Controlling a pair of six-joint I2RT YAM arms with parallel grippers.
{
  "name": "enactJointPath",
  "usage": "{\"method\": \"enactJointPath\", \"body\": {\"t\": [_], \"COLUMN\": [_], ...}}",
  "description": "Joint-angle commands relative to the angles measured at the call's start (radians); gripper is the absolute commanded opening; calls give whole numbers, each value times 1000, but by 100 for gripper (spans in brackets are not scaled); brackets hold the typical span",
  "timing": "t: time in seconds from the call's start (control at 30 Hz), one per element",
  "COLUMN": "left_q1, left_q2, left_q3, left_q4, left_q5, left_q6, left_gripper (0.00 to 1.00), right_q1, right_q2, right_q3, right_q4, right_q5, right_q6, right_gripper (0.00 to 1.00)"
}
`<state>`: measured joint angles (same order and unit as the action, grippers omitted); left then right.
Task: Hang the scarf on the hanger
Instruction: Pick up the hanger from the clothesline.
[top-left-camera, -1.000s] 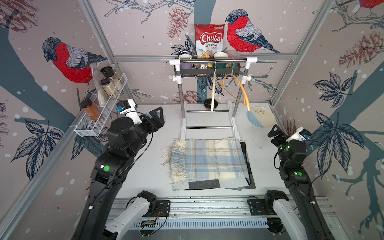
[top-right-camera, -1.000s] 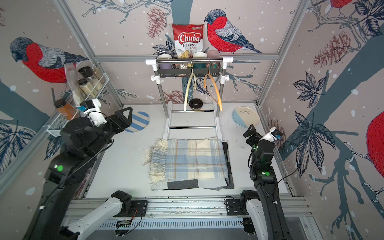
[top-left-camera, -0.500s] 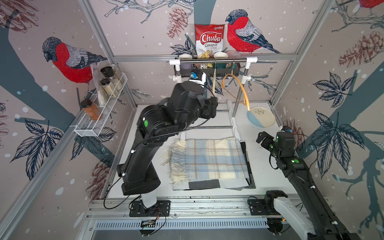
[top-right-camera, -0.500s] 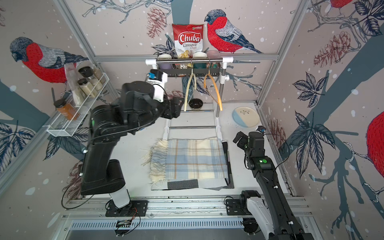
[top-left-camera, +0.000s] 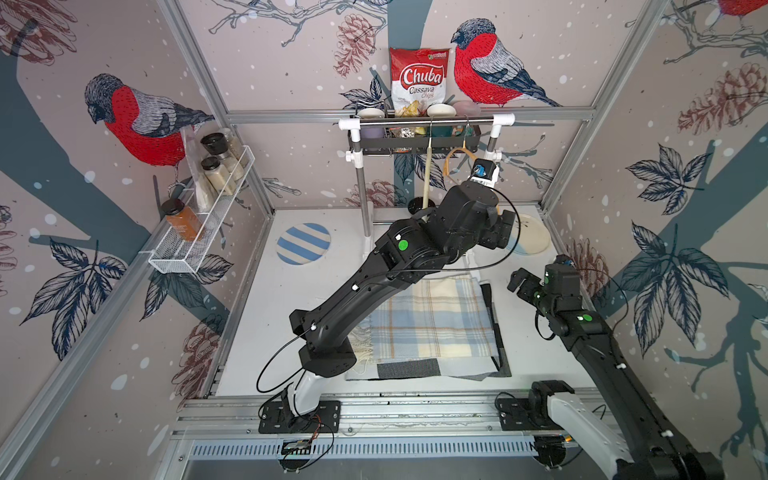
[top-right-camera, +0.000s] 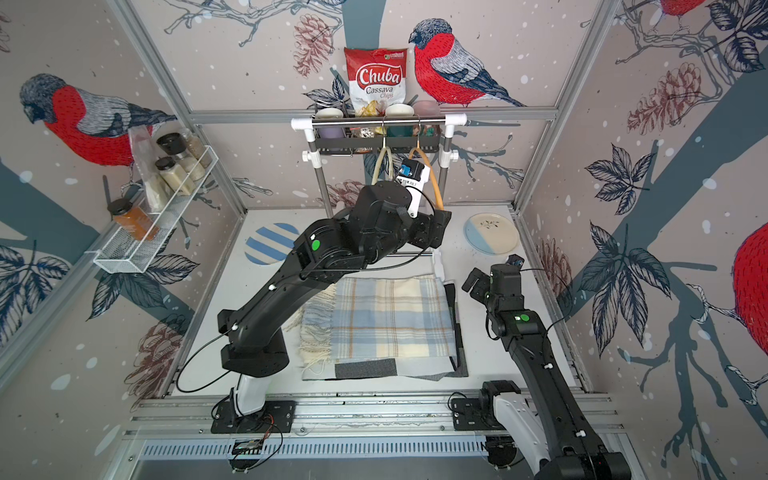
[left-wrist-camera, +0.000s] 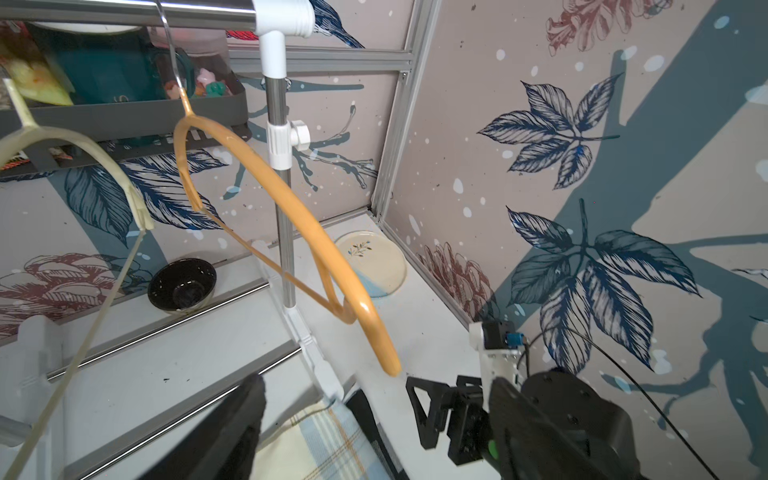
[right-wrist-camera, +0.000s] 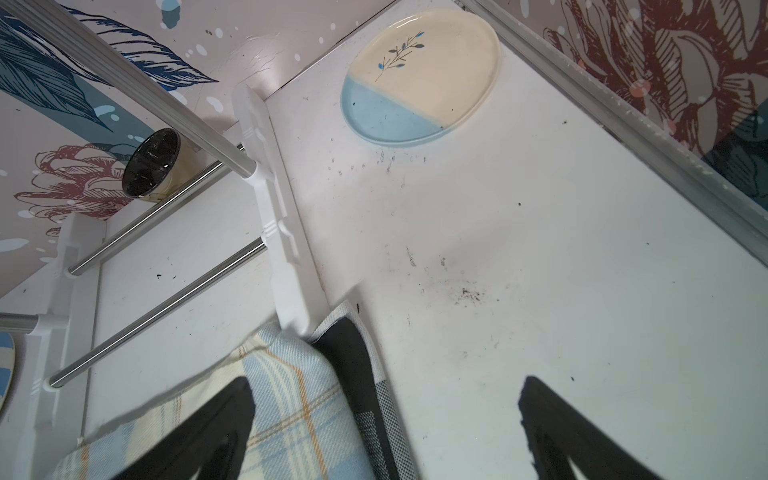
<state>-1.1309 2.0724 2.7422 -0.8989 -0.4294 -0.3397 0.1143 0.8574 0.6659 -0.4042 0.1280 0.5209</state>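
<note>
The scarf (top-left-camera: 432, 328) (top-right-camera: 390, 320), blue and cream plaid with fringes, lies folded flat on a grey-black mat in the middle of the table. An orange hanger (left-wrist-camera: 291, 216) (top-right-camera: 434, 183) and a cream hanger (left-wrist-camera: 104, 166) (top-left-camera: 428, 174) hang on the rail at the back. My left gripper (top-left-camera: 503, 232) (left-wrist-camera: 376, 388) is open and empty, just short of the orange hanger's lower end. My right gripper (top-left-camera: 519, 284) (right-wrist-camera: 384, 397) is open and empty, hovering over the scarf's far right corner (right-wrist-camera: 291, 374) and the bare table beside it.
A blue-and-cream plate (top-left-camera: 534, 239) (right-wrist-camera: 419, 75) lies at the back right. A black bowl (left-wrist-camera: 183, 286) sits behind the rack's foot bars (right-wrist-camera: 166, 299). A striped plate (top-left-camera: 303, 249) lies back left. A wire spice shelf (top-left-camera: 199, 232) juts from the left wall.
My left arm has swung from the left side across the table to the orange hanger at the back. My right arm has moved in from the right wall toward the scarf's edge.
</note>
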Motion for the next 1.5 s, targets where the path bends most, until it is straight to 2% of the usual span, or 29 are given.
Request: {"method": "enactJointPath", "body": {"t": [0.0,0.23,0.33,0.47,0.57,0.7,0.9,1.13,1.47], "left_q1": [14,56,86,95,99,130,148,148,148], "left_q2": [28,104,118,83,16,-52,-36,-36,-108], "left_q3": [2,8,8,-8,-84,-186,-148,-121,-107], "left_q4": [124,191,142,57,46,60,6,35,106], "left_q5": [-108,-80,-86,-171,-224,-204,-184,-171,-128], "left_q6": [44,101,81,97,146,159,158,173,167], "left_gripper": [84,84,79,59,46,26,0,0,0], "right_q1": [6,11,14,18,19,22,21,21,21], "right_q2": [-3,-6,-8,-14,-12,-9,-9,-7,7], "right_q3": [-8,-20,-25,-36,-44,-49,-51,-57,-55], "right_q4": [-9,-6,4,10,18,25,30,38,53], "right_q5": [4,9,5,7,5,6,-6,-16,-29], "right_q6": [-7,-1,3,6,8,10,11,8,1], "right_gripper": [100,99,99,99,99,99,97,96,94]}}
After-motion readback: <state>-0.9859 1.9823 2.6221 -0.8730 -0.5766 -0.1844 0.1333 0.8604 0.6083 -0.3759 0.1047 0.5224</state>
